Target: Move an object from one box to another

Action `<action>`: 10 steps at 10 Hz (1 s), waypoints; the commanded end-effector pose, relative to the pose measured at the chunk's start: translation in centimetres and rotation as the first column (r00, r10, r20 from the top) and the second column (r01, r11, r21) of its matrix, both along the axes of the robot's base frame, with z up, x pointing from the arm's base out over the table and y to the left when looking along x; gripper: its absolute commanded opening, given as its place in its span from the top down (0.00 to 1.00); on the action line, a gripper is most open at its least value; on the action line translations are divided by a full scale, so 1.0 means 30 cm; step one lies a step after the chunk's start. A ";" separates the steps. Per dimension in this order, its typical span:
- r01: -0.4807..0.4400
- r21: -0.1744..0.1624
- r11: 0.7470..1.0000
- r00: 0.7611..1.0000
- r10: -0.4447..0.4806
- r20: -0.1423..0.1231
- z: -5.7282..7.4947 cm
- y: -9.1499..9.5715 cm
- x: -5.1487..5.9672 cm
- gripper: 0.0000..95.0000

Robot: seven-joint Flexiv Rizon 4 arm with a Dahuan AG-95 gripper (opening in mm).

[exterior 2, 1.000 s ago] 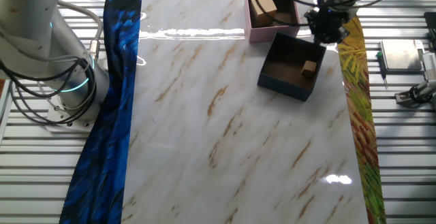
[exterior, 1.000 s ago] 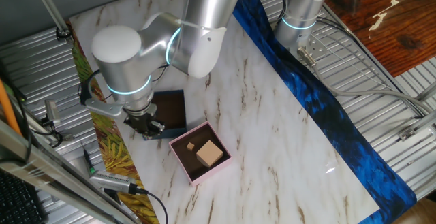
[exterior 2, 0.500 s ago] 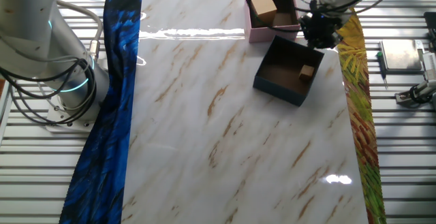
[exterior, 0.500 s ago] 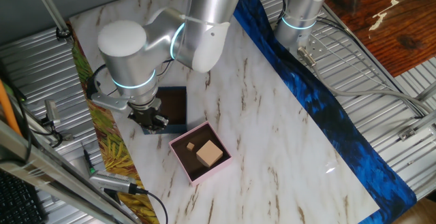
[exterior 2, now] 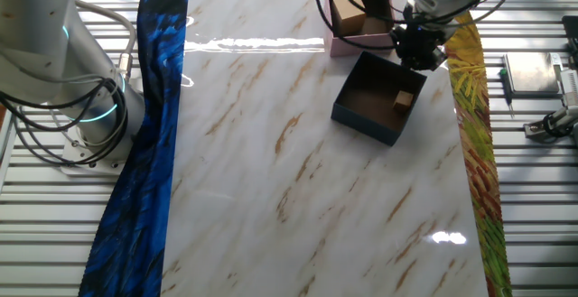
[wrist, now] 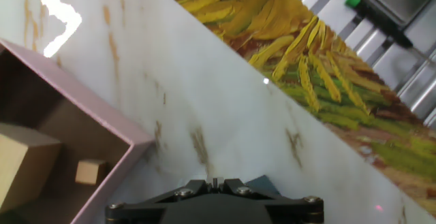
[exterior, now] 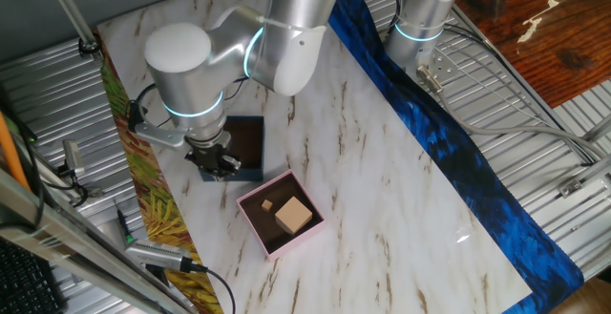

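The tool (exterior 2: 417, 49) hangs over the corner of the dark navy-blue box (exterior 2: 376, 97) nearest the yellow-green painted cloth; its fingers appear drawn together, but whether they grip anything cannot be told. A small wooden cube (exterior 2: 403, 101) lies inside the navy box near that corner. The pink box, just beside the navy box on the marble tabletop (exterior 2: 298, 180), holds a large wooden block (exterior: 293, 216) and a small cube (exterior: 268, 204).

You will find no readable text, label, brand, number or sign in any view, whether on the boxes, the arm or the worktop (exterior 2: 298, 171).
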State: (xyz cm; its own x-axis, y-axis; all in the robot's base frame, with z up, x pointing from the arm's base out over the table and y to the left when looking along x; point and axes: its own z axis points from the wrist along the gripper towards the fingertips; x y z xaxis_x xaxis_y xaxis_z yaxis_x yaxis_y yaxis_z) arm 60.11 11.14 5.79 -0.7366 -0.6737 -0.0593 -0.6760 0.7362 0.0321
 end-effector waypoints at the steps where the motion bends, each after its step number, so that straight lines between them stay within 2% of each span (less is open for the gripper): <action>1: 0.002 -0.003 1.000 1.000 -0.002 -0.019 0.006 -0.003 -0.008 1.00; 4: 0.003 -0.023 1.000 0.999 -0.004 -0.045 0.047 -0.003 0.005 1.00; 5: -0.001 -0.025 1.000 0.999 0.000 -0.049 0.065 -0.005 0.020 1.00; 8: -0.035 -0.028 0.999 0.998 0.034 -0.061 0.090 -0.046 0.056 1.00; 10: -0.072 -0.041 0.997 0.995 0.068 -0.076 0.108 -0.093 0.061 1.00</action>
State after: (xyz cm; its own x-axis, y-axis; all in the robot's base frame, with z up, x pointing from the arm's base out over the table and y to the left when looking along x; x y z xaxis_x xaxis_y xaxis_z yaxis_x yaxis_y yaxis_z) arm 61.97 8.53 9.00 -0.6926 -0.7210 0.0217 -0.7194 0.6926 0.0533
